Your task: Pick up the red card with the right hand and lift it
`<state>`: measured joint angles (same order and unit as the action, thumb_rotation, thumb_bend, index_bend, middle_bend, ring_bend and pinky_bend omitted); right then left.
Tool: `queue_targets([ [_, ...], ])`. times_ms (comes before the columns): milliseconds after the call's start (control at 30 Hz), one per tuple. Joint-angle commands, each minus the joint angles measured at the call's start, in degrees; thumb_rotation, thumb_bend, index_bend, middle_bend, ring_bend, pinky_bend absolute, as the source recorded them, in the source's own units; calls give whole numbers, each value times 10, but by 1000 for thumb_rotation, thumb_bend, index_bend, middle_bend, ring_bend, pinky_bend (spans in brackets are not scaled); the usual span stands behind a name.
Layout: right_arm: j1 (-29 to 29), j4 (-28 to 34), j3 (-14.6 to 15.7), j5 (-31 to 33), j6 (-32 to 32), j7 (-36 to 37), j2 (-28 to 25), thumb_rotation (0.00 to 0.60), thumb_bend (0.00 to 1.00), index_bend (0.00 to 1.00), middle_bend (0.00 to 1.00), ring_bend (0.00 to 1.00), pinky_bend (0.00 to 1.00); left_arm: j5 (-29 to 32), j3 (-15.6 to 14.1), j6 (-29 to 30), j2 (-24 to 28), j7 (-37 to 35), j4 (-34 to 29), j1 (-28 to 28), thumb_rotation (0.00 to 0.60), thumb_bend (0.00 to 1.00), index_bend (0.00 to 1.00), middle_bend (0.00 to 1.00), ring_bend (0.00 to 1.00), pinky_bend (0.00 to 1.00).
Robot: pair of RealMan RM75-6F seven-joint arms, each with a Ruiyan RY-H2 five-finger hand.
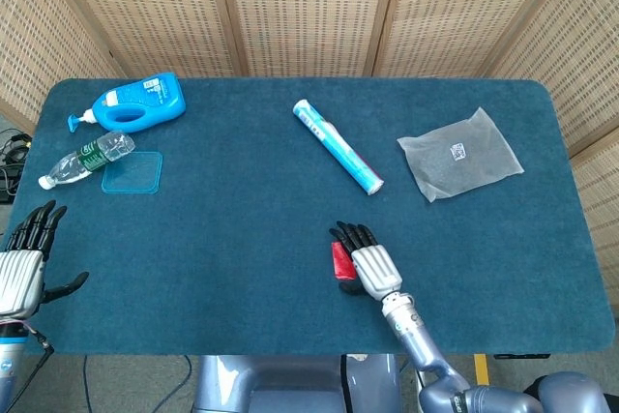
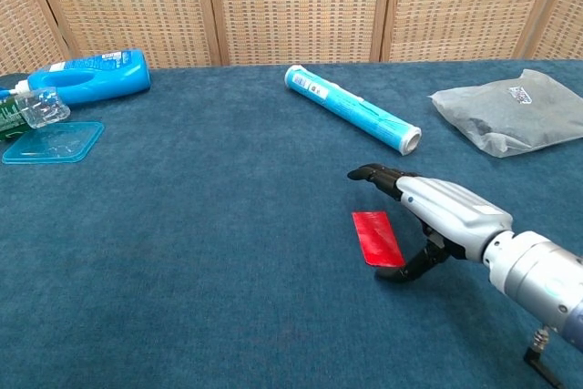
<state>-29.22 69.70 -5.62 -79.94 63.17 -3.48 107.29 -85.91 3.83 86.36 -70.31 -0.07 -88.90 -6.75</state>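
While the red card (image 2: 377,238) lies flat on the table (image 2: 228,252) just under the right hand (image 2: 435,216), touching its thumb at the near edge, the hand holds nothing yet; the thumb should slide beneath the edge before the fingers (image 2: 372,173) close on top.

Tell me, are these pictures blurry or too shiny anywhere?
Head view: evenly lit and sharp, with soft shine on the crinkly clear plastic bag. Chest view: the flat red card and the silver right hand beside it look crisp, with only a faint shadow under the hand; the blue-green table cloth shows no glare.
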Motion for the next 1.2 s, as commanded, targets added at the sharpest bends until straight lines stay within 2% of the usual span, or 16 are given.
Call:
queue_targets([
  [33,-1,-5,-2,1,0,1,2,600,336,0,0,0,0,0,0,0,0,0,0,0,600,189,0,0,0,104],
  [233,-3,-16,-6,4,-2,-1,6,600,337,0,0,0,0,0,0,0,0,-2,0,0,600,190,0,0,0,104],
  [400,-5,-24,-13,7,-3,-2,10,600,432,0,0,0,0,-2,0,1,1,-2,0,0,600,190,0,0,0,104],
  [533,-5,-26,-13,7,-4,0,10,600,464,12,0,0,0,-2,0,1,0,-3,0,0,600,190,0,0,0,104],
  [633,-5,-23,-11,7,-7,0,9,600,463,69,0,0,0,-2,0,2,0,-4,0,0,600,190,0,0,0,104],
  [1000,-5,-26,-10,10,-10,-2,10,600,379,413,0,0,0,-3,-1,1,1,-9,-1,0,600,189,0,0,0,104],
  [1200,-5,-28,-12,13,-12,-6,13,600,361,502,0,0,0,-3,0,1,2,-10,-1,0,600,190,0,0,0,104],
])
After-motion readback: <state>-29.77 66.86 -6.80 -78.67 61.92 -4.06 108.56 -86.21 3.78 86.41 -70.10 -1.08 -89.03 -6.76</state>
